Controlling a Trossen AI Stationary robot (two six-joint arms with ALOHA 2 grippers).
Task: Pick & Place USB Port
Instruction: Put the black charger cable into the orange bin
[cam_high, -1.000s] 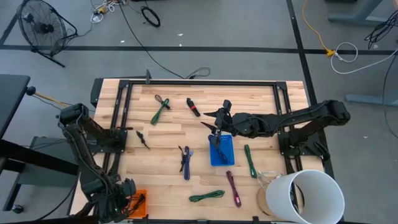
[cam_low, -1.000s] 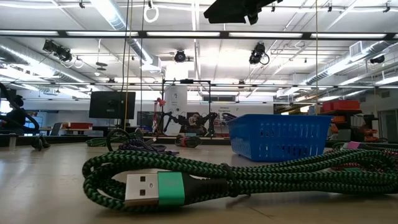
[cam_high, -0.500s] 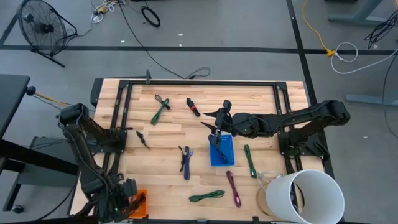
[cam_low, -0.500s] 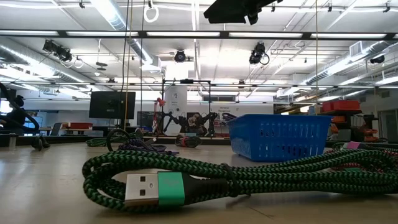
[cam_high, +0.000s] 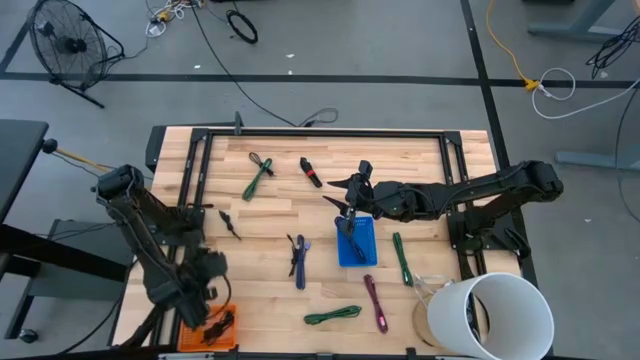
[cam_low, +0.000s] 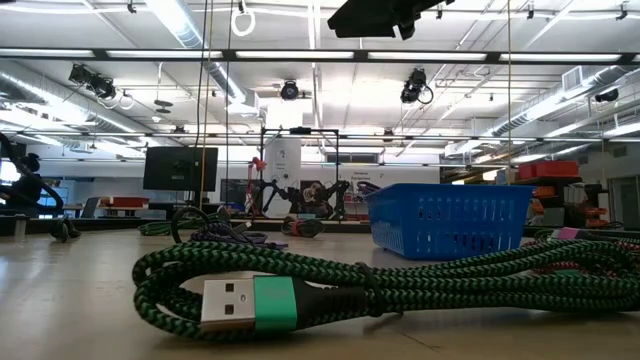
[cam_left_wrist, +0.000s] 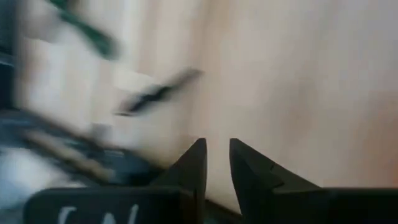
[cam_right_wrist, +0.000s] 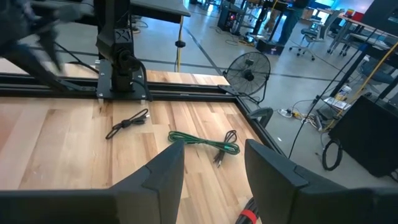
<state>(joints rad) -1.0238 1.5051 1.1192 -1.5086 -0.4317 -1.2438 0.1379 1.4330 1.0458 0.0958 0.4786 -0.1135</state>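
Two claws work my wooden bench (cam_high: 270, 210): my right claw (cam_high: 346, 212), fingers apart, hovers still and empty near the blue plastic basket (cam_high: 357, 242); my left claw (cam_left_wrist: 215, 163), fingers nearly together, holds nothing.

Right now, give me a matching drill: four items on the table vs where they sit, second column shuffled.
Items:
1. blue basket
2. white bucket
3. orange tray
4. red-and-black cable

Places:
A. table's near left corner, by the left gripper
B. table's near right corner
C. far side of the table, near the middle
D. mid-table, near the right gripper

Pairs: 1-D, 2-B, 3-A, 4-C
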